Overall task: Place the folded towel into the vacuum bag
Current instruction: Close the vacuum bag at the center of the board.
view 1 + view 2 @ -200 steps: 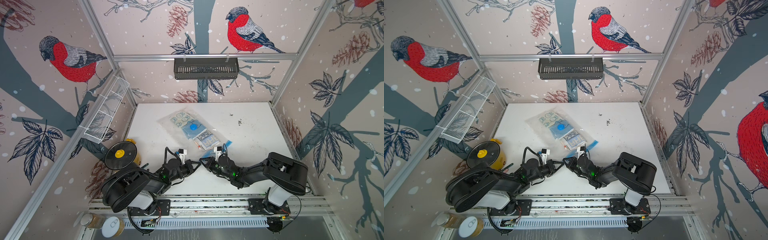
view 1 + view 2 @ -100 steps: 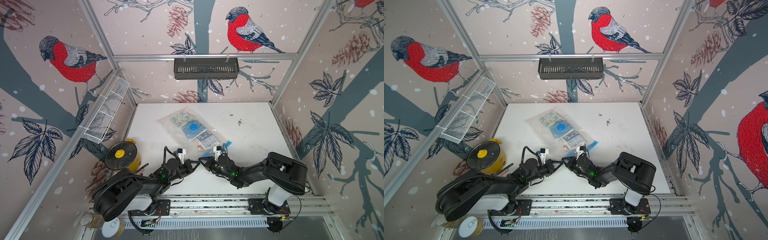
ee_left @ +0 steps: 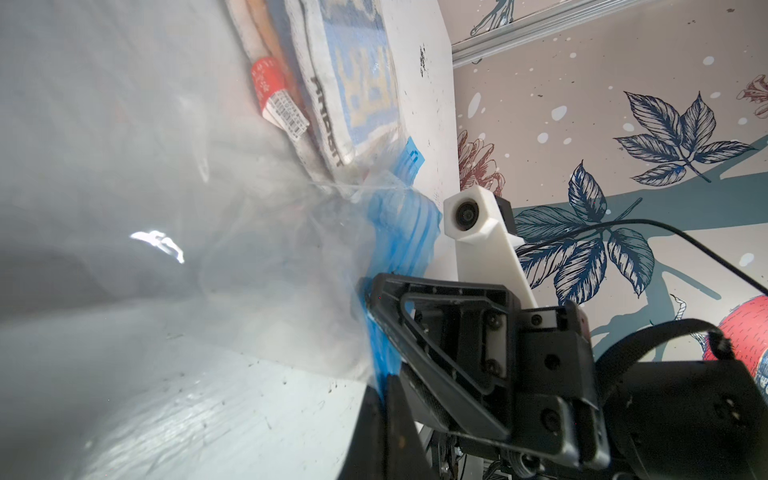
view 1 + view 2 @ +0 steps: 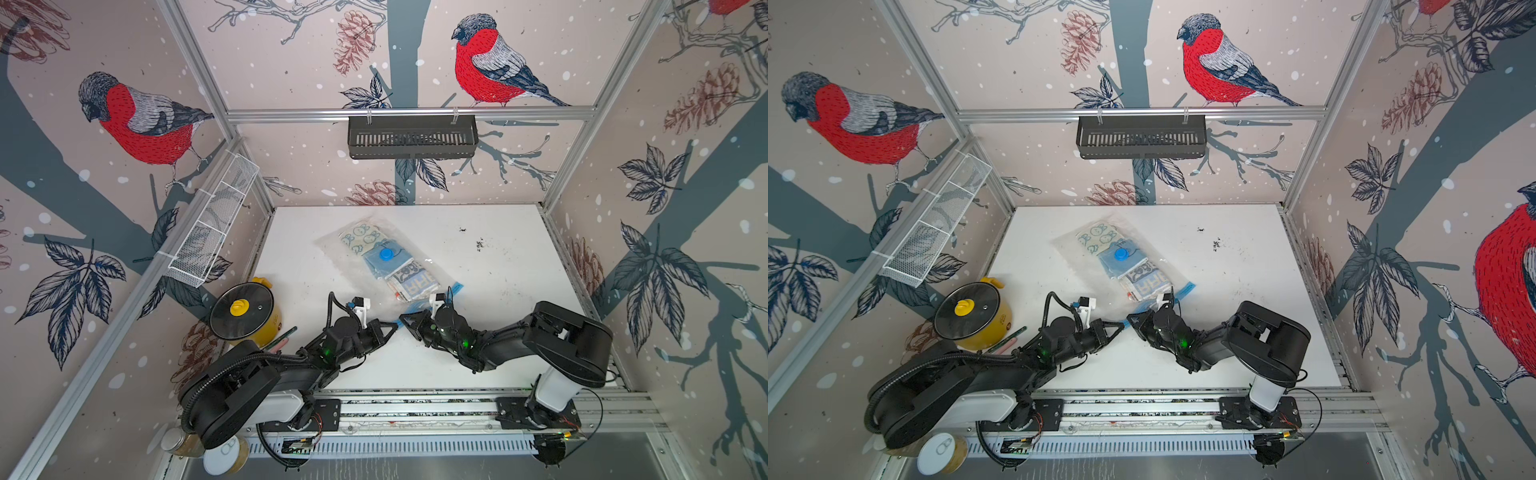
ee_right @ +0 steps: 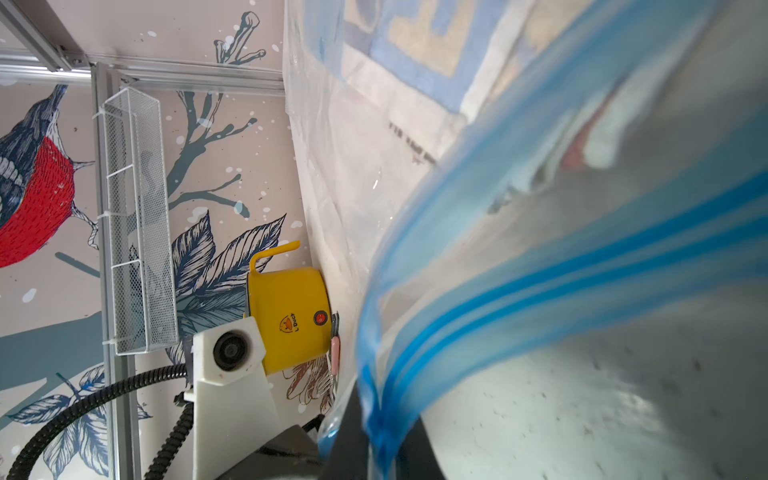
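Vacuum bag (image 4: pixel 419 266) lies flat and diagonal on the white table (image 4: pixel 511 316), roughly mid-table; closed end toward the back wall, mouth end toward the arms; same lie in both top views, vacuum bag (image 4: pixel 1156 266). Round blue valve cap (image 4: pixel 385 253) sits on top near the bag's middle.

Folded towel (image 4: pixel 415 284) with blue block lettering is inside the bag, nearest the mouth; left wrist view shows it through the plastic, folded towel (image 3: pixel 353 83), with a red tag (image 3: pixel 270 81) beside it. Further in are a blue cloth (image 4: pixel 376 268) under the cap and a bunny-print cloth (image 4: pixel 361 241) at the closed end (all inside the clear film).

Blue zip-seal strip (image 3: pixel 399 224) runs along the mouth edge; the plastic around it is crumpled.

Left gripper (image 4: pixel 395 325) is low over the front-centre of the table; jaws pressed together, pinching the zip-seal strip, seen up close at left gripper (image 3: pixel 384 390). Right gripper (image 4: pixel 402 320) faces it tip to tip, nearly touching; jaws also clamped on the same strip end, seen at right gripper (image 3: pixel 368 291) and in its own wrist view, zip-seal strip (image 5: pixel 540 266) running into the fingers.

Yellow pot (image 4: pixel 266 328) with a glass lid stands on the table's left edge, well apart from the bag.
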Robot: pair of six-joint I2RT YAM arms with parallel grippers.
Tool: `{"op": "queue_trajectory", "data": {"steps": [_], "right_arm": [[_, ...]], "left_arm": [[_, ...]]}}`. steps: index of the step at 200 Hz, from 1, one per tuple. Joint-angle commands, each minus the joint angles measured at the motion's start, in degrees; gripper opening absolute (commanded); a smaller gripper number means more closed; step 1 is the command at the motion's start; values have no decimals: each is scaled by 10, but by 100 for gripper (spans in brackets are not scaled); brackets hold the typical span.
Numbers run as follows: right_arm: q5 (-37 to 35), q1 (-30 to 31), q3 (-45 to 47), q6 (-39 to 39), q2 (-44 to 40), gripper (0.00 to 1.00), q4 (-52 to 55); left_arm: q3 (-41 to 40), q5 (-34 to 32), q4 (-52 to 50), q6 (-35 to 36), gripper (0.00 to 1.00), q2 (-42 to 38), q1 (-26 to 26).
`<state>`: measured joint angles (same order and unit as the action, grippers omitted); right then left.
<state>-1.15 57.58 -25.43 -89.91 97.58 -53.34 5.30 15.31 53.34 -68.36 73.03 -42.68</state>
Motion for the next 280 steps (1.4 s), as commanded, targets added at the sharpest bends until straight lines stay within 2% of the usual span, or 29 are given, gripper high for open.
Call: {"op": "queue_trajectory", "data": {"steps": [1, 168, 280], "right_arm": [[-119, -11, 7, -6, 7, 0, 116], [-184, -38, 28, -19, -13, 0, 175], [-205, -100, 51, 19, -62, 0, 222]], "left_arm": [[-1, 12, 45, 11, 0, -4, 3], [-19, 27, -67, 37, 0, -107, 29], [-23, 62, -148, 60, 0, -157, 53]]}}
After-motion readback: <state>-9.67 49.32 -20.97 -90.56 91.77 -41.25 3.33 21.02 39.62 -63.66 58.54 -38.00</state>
